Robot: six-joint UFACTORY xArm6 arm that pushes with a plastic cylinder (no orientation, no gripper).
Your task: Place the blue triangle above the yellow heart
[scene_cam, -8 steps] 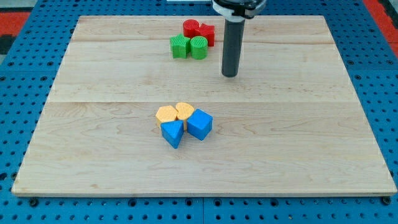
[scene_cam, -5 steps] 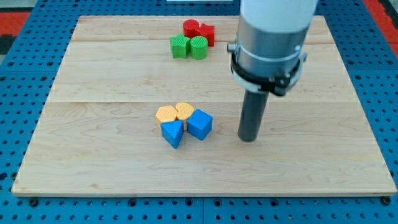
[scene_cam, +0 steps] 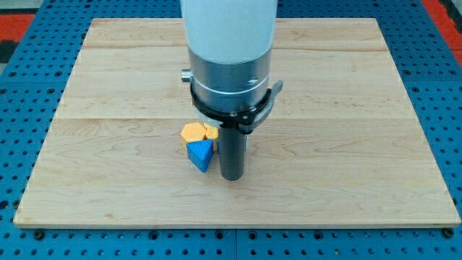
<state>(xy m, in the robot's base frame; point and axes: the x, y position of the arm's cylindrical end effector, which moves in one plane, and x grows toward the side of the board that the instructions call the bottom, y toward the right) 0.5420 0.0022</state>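
Tip: your rod's lower end, my tip [scene_cam: 232,177], rests on the tabletop [scene_cam: 346,144] near the view's bottom centre, just to the view's right of the blue triangle.
Blue triangle: you see the blue triangle [scene_cam: 201,154] just beside the tip on its left, close enough that touching cannot be ruled out; it sits directly below the yellow blocks.
Yellow heart: the yellow heart [scene_cam: 211,131] shows only partly, its right side hidden behind the rod.
Yellow hexagon: the yellow hexagon [scene_cam: 192,133] touches the heart on its left, above the triangle.
Other blue block: a sliver of blue [scene_cam: 245,146] shows at the rod's right edge; shape not readable.
Fingers: you have none here, only a plain rod, so nothing is clenched or released.
Arm body: the arm body [scene_cam: 229,50] covers the tabletop's upper middle.
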